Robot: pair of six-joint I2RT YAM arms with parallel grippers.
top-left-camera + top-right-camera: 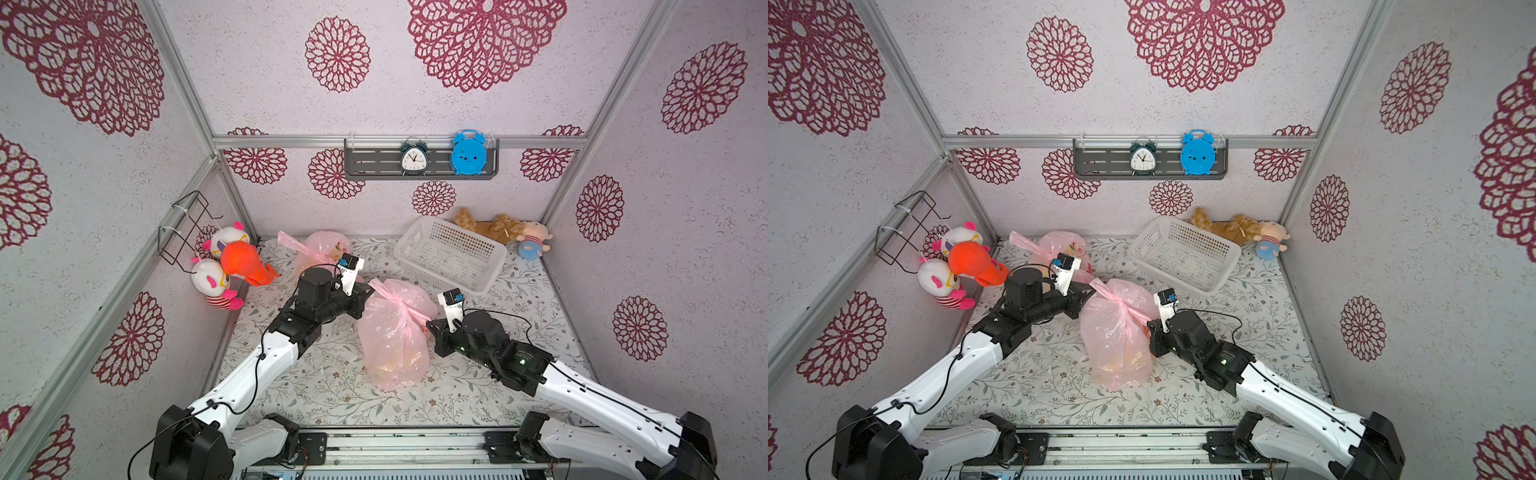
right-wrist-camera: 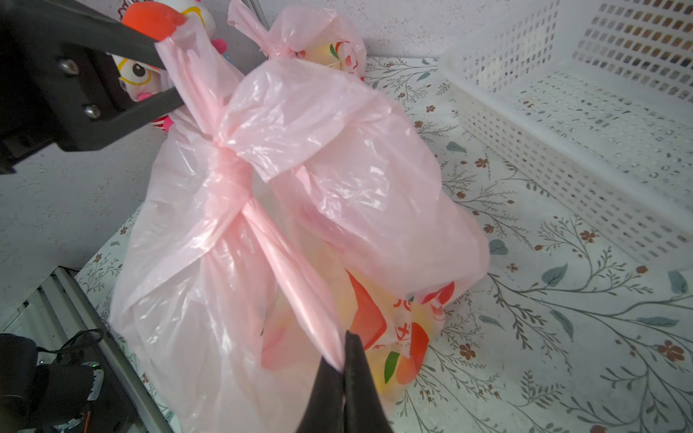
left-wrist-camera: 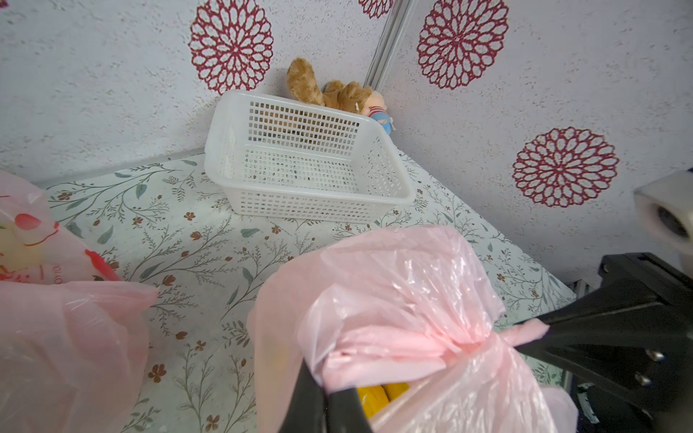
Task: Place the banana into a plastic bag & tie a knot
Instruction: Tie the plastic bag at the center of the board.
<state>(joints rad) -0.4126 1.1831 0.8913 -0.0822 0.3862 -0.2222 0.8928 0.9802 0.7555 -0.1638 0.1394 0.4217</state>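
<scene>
The pink bag [image 1: 395, 340] lies on the counter [image 1: 332, 395], its twisted ends pinched: left tool [image 1: 368, 291] clamps one, right tool [image 2: 343, 360] the other. Only the left wrist view shows the yellow banana [image 3: 371, 397] inside.

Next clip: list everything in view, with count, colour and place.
central bag: 1, pink, mid-table
back bag: 1, pink, knotted, back left
banana: yellow, inside central bag, count unclear
basket: 1, white, back right
shelf: 1, grey, back wall
clocks: 2, dark and blue, on shelf
plush toys: 5; orange and two white, left wall; brown and doll, back-right corner
wire rack: 1, black, left wall
table: 1, floral cover
left arm, right arm: white and black
left pincer: black, shut on central bag
right pincer: black, shut on central bag
</scene>
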